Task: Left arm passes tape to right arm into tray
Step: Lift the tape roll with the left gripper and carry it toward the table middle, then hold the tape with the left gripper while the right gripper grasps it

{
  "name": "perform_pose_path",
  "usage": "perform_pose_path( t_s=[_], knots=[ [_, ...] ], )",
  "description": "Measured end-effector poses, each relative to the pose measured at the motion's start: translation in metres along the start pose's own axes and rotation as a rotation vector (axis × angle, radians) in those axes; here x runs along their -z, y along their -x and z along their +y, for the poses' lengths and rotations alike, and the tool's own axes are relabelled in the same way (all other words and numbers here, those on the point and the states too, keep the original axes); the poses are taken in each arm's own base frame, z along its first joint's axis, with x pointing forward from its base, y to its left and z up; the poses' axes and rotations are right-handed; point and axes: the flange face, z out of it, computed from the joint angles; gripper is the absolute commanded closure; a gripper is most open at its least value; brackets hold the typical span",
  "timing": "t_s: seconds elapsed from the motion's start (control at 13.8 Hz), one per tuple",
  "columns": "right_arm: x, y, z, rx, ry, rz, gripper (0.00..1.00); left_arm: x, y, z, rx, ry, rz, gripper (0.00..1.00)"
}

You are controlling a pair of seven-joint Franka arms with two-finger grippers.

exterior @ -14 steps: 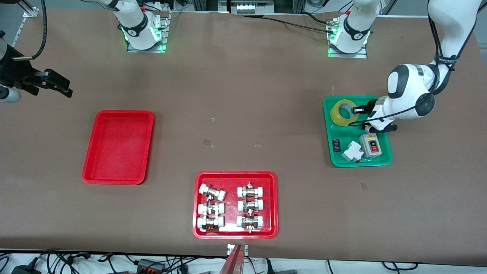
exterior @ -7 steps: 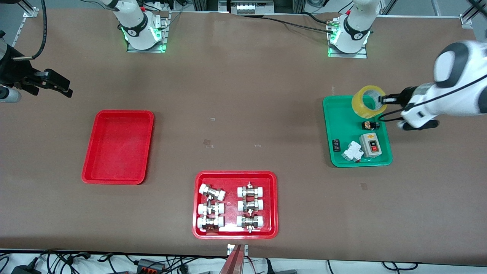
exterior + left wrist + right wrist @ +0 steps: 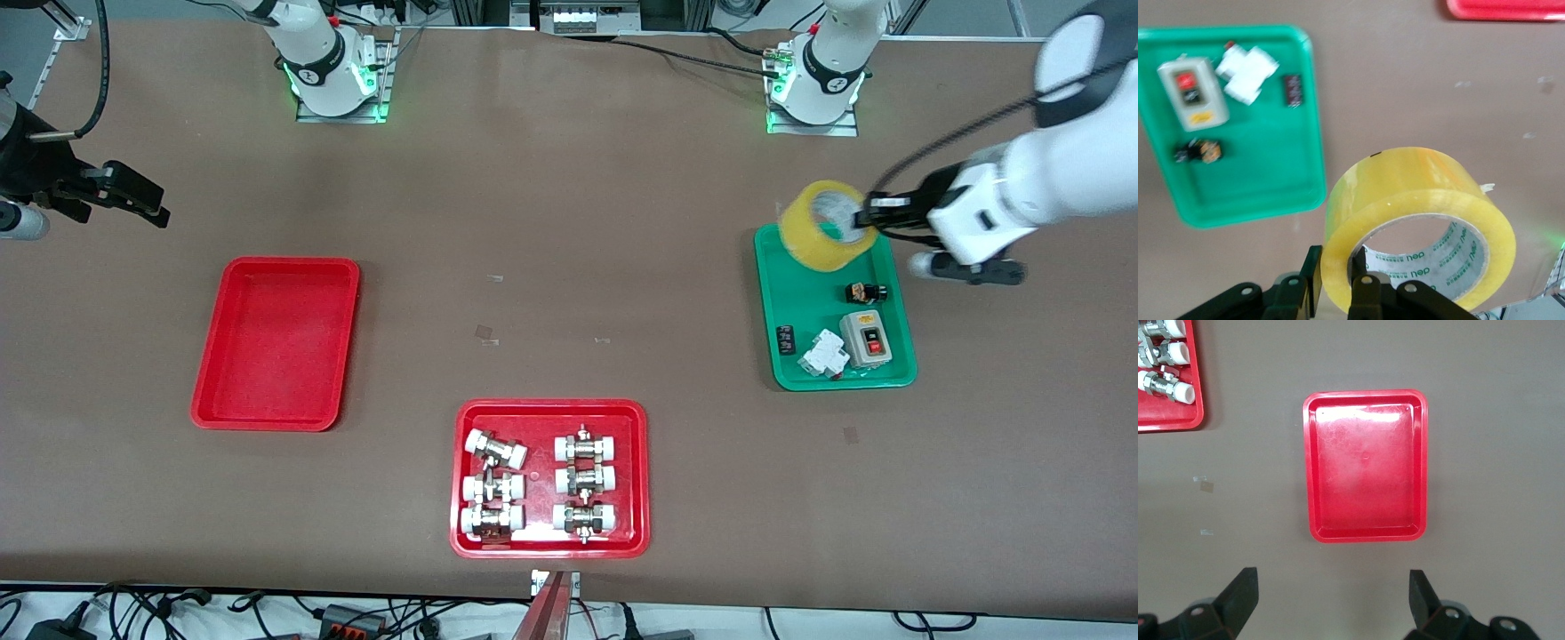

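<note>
Tape [image 3: 822, 225] is hanging in the air over the edge of the green tray [image 3: 800, 302] nearest the robots' bases, tilted, its open core facing partly up and toward the left arm's end of the table. Left gripper [image 3: 867, 216] is pinching the roll's wall, one finger [image 3: 1365, 293] inside the core. Right gripper [image 3: 124, 197] is waiting over bare table, fingers spread wide, with the empty red tray [image 3: 276, 342] nearer the front camera.

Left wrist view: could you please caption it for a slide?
Left end effector holding the translucent yellow tape roll aloft beside the green plastic tray.
</note>
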Motion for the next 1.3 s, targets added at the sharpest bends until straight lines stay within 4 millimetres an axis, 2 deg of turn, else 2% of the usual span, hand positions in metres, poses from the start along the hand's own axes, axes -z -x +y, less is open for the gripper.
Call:
perform_pose_path(
  t_s=[0.22,0.36,0.58,0.72,0.87,1.08,1.3],
  knots=[
    [-0.001,-0.001,0.002,-0.003,0.0,-0.003,0.0,-0.025,-0.02,0.053,0.074,0.141,0.038,1.0],
    [-0.004,-0.003,0.008,-0.014,0.001,-0.008,0.0,-0.051,-0.032,0.105,0.178,0.214,0.073,1.0],
    [-0.014,-0.007,0.014,-0.019,-0.004,-0.03,0.0,-0.096,-0.032,0.195,0.429,0.319,0.089,1.0],
    [-0.025,-0.011,0.011,0.03,-0.034,-0.058,0.0,-0.122,-0.026,0.237,0.616,0.386,0.067,1.0],
    [-0.04,-0.012,0.005,0.086,-0.129,-0.115,0.0,-0.143,-0.022,0.267,0.788,0.451,0.039,1.0],
    [-0.071,-0.023,-0.008,0.125,-0.411,-0.196,0.0,-0.167,-0.02,0.309,1.035,0.607,0.0,1.0],
    [-0.103,-0.04,-0.042,0.139,-0.643,-0.242,0.0,-0.184,-0.027,0.333,1.272,0.681,-0.113,1.0]
  ],
)
